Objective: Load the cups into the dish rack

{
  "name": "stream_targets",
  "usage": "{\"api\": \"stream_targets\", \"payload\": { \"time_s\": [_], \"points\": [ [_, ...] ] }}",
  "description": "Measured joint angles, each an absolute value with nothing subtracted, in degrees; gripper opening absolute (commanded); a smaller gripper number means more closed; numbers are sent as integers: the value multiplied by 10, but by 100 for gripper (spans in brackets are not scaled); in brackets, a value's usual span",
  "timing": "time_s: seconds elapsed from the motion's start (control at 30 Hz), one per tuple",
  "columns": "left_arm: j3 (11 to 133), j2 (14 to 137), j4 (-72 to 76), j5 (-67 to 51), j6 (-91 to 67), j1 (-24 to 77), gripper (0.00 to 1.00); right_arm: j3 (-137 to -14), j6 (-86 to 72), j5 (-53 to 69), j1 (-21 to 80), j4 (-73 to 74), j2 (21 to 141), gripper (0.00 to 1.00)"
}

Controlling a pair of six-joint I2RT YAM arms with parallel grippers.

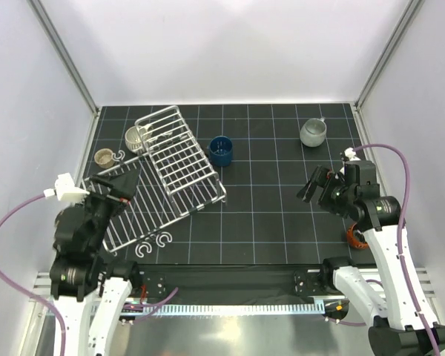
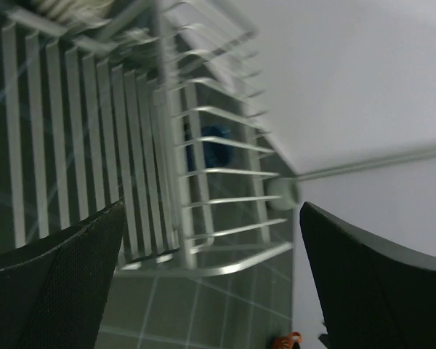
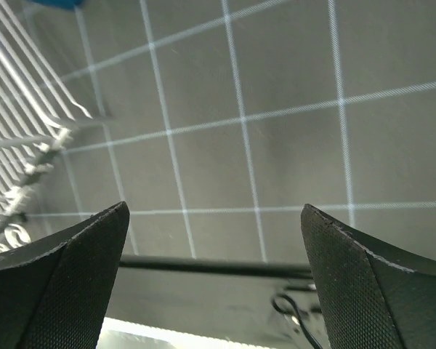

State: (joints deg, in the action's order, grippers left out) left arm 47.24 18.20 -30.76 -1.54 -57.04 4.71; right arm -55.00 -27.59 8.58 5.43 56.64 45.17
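Top external view: the dish rack [image 1: 179, 165] lies slantwise on the left half of the black gridded table [image 1: 267, 215], its flat slatted tray toward the near left and its raised wire basket toward the far right. The cream striped cup [image 1: 136, 139] sits at the rack's far left corner; whether it is inside the wires or only against them cannot be told. The tan-brown cup [image 1: 104, 157] stands just left of the rack, the dark blue cup [image 1: 221, 150] just right of the basket, and the speckled grey cup [image 1: 312, 133] well apart near the far right corner. The orange-red cup [image 1: 354, 237] is at the near right, partly hidden by the right arm. The left gripper [image 1: 121, 187] hangs over the flat tray with its jaws spread wide and nothing between them; its wrist view looks along the slats to the basket wall. The right gripper [image 1: 314, 189] hangs over bare table right of the rack, jaws likewise wide apart and empty. Two white hooks [image 1: 153, 244] lie on the table just before the tray's near edge.
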Motion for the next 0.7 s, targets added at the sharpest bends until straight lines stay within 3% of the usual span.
{"api": "stream_targets", "payload": {
  "time_s": [0.2,0.4,0.7],
  "points": [
    [513,279,-519,63,-608,47,100,-591,-252,75,54,606,460,100],
    [573,332,-545,-46,-517,46,99,-635,-251,45,50,635,503,100],
    [618,323,-531,-85,-451,46,100,-690,-259,18,-9,648,645,94]
  ]
}}
